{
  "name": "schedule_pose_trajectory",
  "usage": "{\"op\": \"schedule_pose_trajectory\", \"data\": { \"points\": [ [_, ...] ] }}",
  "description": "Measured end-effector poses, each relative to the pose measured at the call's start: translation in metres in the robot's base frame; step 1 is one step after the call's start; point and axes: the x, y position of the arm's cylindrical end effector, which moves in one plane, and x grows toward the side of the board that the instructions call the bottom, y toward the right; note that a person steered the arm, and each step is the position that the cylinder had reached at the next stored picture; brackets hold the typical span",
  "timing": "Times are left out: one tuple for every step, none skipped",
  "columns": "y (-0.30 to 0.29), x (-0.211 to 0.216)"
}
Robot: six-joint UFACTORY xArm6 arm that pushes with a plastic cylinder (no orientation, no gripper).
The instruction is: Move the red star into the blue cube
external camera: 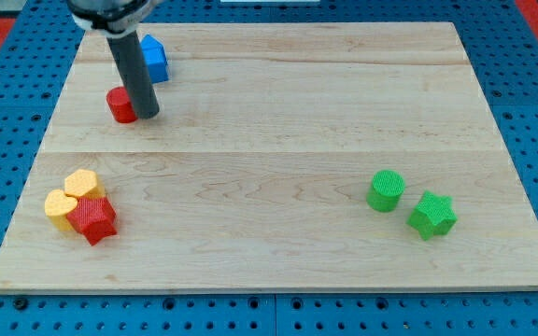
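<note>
The red star (pixel 93 220) lies at the view's lower left, touching a yellow hexagon and a yellow heart-shaped block (pixel 71 197) just above and left of it. The blue cube (pixel 154 58) sits at the view's upper left, partly hidden behind my rod. My tip (pixel 147 115) rests on the board just below the blue cube and right beside a red cylinder (pixel 120 105), far above the red star.
A green cylinder (pixel 385 190) and a green star (pixel 432 216) lie at the view's lower right. The wooden board (pixel 278 140) sits on a blue perforated table; its left edge runs close to the yellow and red blocks.
</note>
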Motion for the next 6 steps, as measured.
{"op": "schedule_pose_trajectory", "data": {
  "points": [
    [0.009,0.029],
    [-0.044,0.03],
    [-0.055,0.011],
    [-0.029,0.001],
    [-0.016,0.017],
    [0.003,0.015]
  ]
}}
